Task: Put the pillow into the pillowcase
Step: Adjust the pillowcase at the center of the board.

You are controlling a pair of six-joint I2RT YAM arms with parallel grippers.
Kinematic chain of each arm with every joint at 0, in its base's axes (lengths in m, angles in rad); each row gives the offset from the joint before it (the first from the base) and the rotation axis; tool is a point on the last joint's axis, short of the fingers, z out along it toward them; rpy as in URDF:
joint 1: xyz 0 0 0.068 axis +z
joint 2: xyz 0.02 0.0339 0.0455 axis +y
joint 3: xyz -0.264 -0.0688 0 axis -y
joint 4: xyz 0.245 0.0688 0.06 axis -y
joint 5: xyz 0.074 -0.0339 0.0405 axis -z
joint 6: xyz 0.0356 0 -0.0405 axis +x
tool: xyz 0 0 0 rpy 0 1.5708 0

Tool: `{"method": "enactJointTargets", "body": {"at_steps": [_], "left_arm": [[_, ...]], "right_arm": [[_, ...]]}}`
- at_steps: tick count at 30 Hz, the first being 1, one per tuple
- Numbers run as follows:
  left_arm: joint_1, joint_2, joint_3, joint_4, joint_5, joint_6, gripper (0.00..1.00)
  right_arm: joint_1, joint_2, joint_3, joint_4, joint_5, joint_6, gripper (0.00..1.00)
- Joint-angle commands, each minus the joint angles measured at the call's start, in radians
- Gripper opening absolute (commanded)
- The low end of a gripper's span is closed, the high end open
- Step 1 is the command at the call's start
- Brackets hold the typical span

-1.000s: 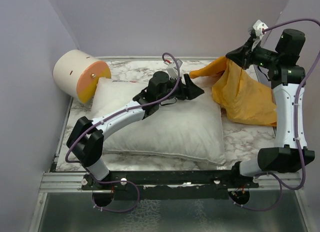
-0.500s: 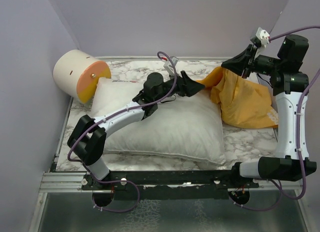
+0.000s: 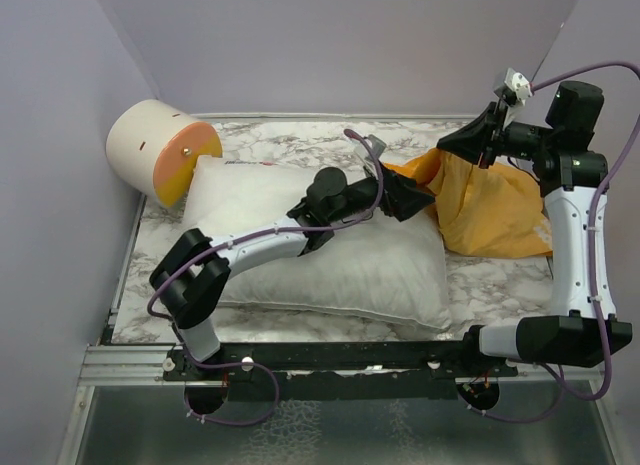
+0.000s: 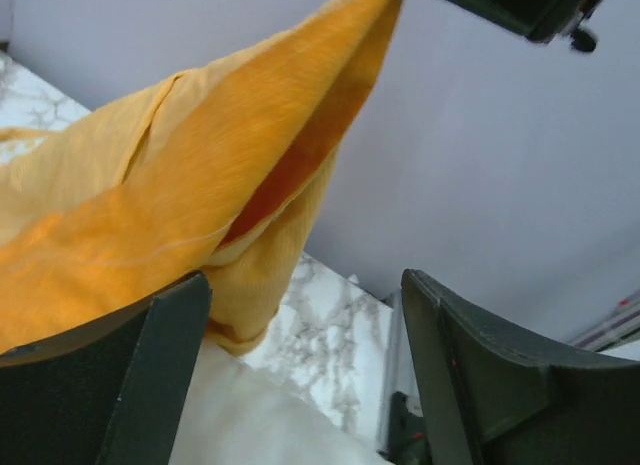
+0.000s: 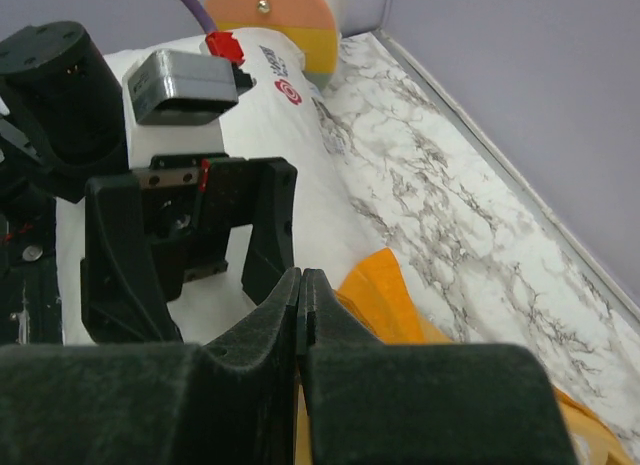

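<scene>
The white pillow (image 3: 330, 250) lies flat across the middle of the marble table. The orange pillowcase (image 3: 490, 200) is bunched at the right. Its upper edge is lifted off the table by my right gripper (image 3: 452, 141), which is shut on the fabric. In the right wrist view the right gripper (image 5: 300, 283) has its jaws pressed together, with the pillowcase (image 5: 385, 295) hanging below. My left gripper (image 3: 418, 197) reaches over the pillow to the pillowcase's left edge. In the left wrist view the left gripper (image 4: 300, 370) is open. The pillowcase (image 4: 200, 185) drapes beside its left finger (image 4: 110, 385), above the pillow (image 4: 260, 430).
A cream-and-orange cylinder (image 3: 160, 150) rests at the back left corner, touching the pillow's far corner. Lilac walls close in the table (image 3: 290, 140) at the back and both sides. A metal rail (image 3: 300, 360) runs along the near edge.
My left gripper has moved right along the pillow to the pillowcase's edge, and its jaws have widened. My right gripper still holds the pillowcase up, shifted slightly.
</scene>
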Motion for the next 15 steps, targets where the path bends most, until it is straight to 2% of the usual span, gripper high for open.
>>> {"method": "enactJointTargets", "body": {"at_steps": [1, 6, 9, 10, 11, 12, 13, 14, 15], "left_arm": [[-0.044, 0.102, 0.099, 0.062, -0.098, 0.304, 0.86], [-0.048, 0.206, 0.183, 0.113, -0.119, 0.339, 0.86], [-0.049, 0.254, 0.249, 0.11, -0.128, 0.316, 0.79], [-0.049, 0.264, 0.266, 0.111, -0.122, 0.313, 0.72], [-0.049, 0.267, 0.276, 0.115, -0.104, 0.307, 0.57], [-0.048, 0.267, 0.283, 0.119, -0.086, 0.3, 0.36], [-0.048, 0.258, 0.286, 0.12, -0.066, 0.291, 0.05], [-0.048, 0.248, 0.285, 0.112, -0.057, 0.279, 0.0], [-0.047, 0.231, 0.284, 0.09, -0.042, 0.264, 0.0]], "right_arm": [[0.002, -0.046, -0.014, 0.014, -0.044, 0.013, 0.01], [0.002, -0.044, -0.032, 0.036, -0.034, 0.021, 0.02], [0.003, -0.04, -0.035, 0.043, -0.013, 0.025, 0.01], [0.002, -0.038, -0.032, 0.041, 0.012, 0.024, 0.01], [0.002, -0.037, -0.027, 0.037, 0.044, 0.021, 0.01], [0.002, -0.034, -0.017, 0.027, 0.086, 0.011, 0.02], [0.001, -0.029, -0.006, 0.018, 0.131, 0.002, 0.03], [0.001, -0.023, 0.006, 0.011, 0.183, 0.0, 0.05], [0.0, -0.014, 0.021, 0.002, 0.23, -0.002, 0.07]]}}
